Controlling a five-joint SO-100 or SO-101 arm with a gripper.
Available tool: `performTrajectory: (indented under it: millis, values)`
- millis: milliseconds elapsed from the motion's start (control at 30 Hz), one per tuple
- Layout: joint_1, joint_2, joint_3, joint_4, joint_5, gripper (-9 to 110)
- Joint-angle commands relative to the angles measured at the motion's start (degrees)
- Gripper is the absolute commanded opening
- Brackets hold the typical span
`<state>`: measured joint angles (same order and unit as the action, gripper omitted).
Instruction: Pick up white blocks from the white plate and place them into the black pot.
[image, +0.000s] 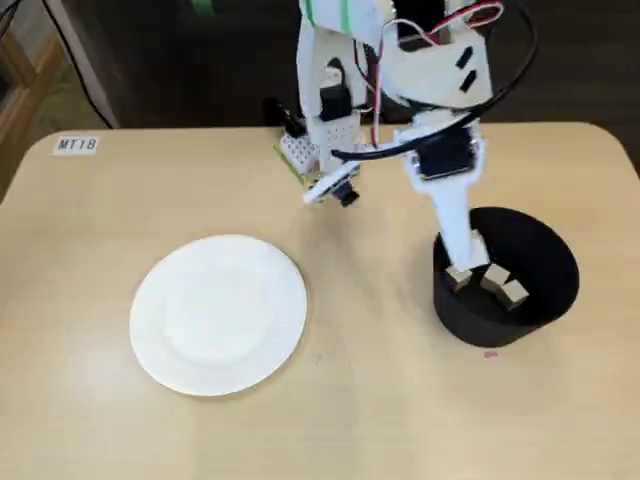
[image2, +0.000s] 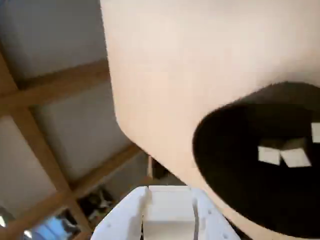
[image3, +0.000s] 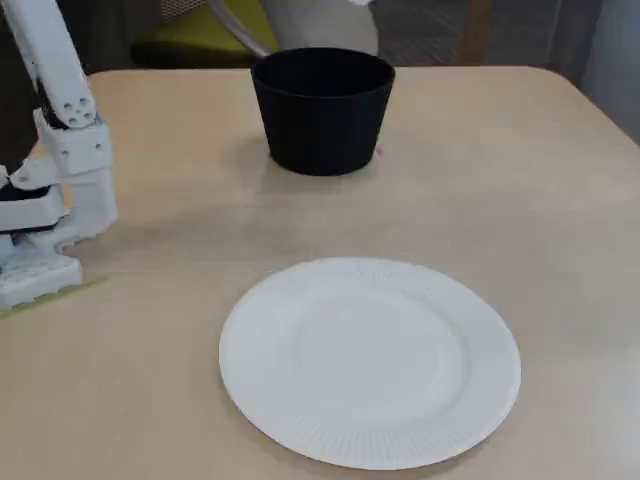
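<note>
The white plate (image: 218, 315) (image3: 370, 360) lies bare on the table, with no blocks on it. The black pot (image: 540, 250) (image3: 322, 110) stands to its right in a fixed view. Two white blocks (image: 505, 285) (image2: 282, 156) lie side by side on the pot's floor, and the wrist view shows a third white block (image2: 316, 132) at its right edge. My gripper (image: 460, 272) (image2: 167, 212) hangs over the pot's left rim, shut on another white block (image: 458, 279) (image2: 168, 205) held between its white fingers.
The arm's base (image: 310, 155) (image3: 40, 270) stands at the table's back edge, behind the gap between plate and pot. A black cable (image: 520, 70) loops over the arm. A small label (image: 76, 145) sits on the far left corner.
</note>
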<state>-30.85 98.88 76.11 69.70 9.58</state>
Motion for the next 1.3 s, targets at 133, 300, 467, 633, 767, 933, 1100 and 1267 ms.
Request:
performTrajectory:
  millis: [133,300,467,633,767,933,1100,1267]
  values:
    - [-5.10,2.99,9.76,-3.25,-10.11,-2]
    - [-4.04,2.99,13.01,-4.92,-12.83,1]
    - [-3.96,5.10,13.89,-5.36,-18.28,45]
    - [-2.20,7.03,13.89,-5.89,-18.28,39]
    - [0.44,10.37,13.45,-8.00,-16.52,-2]
    - [13.62,24.79,13.71,-13.97,-16.61,-2]
    - [29.79,39.02,15.91,-17.93,-13.97,-2]
    - [28.48,51.15,32.87,-16.52,-14.24,-2]
